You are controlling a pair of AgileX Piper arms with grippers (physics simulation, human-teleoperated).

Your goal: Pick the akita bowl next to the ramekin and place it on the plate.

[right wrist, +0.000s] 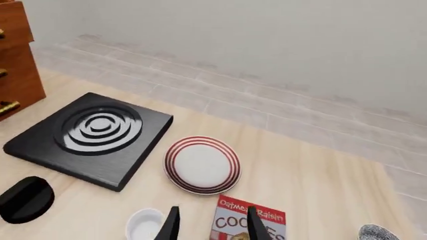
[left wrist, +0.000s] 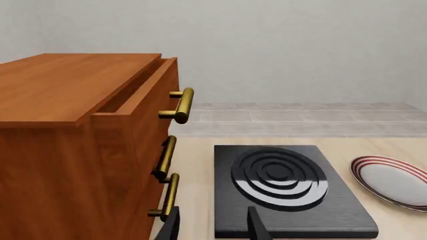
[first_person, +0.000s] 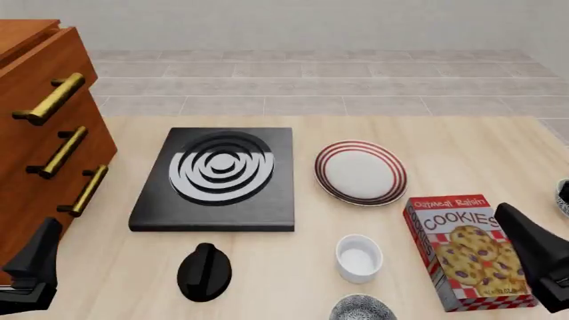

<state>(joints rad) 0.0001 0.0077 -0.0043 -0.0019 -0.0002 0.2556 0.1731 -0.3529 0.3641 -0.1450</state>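
Note:
The akita bowl (first_person: pixel 363 309), finely patterned in black and white, sits at the near table edge just in front of the white ramekin (first_person: pixel 358 259), partly cut off by the frame. The red-striped plate (first_person: pixel 360 172) lies beyond them, right of the stove burner, and also shows as plate (right wrist: pixel 202 164) and plate (left wrist: pixel 393 180). My left gripper (first_person: pixel 36 263) hangs open near the cabinet, far left of the bowl; its gripper (left wrist: pixel 213 227) holds nothing. My right gripper (first_person: pixel 534 257) is open to the right of the cookie box, and this gripper (right wrist: pixel 212 227) is empty.
A black stove burner (first_person: pixel 218 175) sits left of the plate, with a black knob (first_person: pixel 204 272) in front of it. A wooden drawer cabinet (first_person: pixel 44 140) stands at the left. A cookies box (first_person: pixel 467 252) lies right of the ramekin. Another patterned bowl (first_person: pixel 564 198) is at the right edge.

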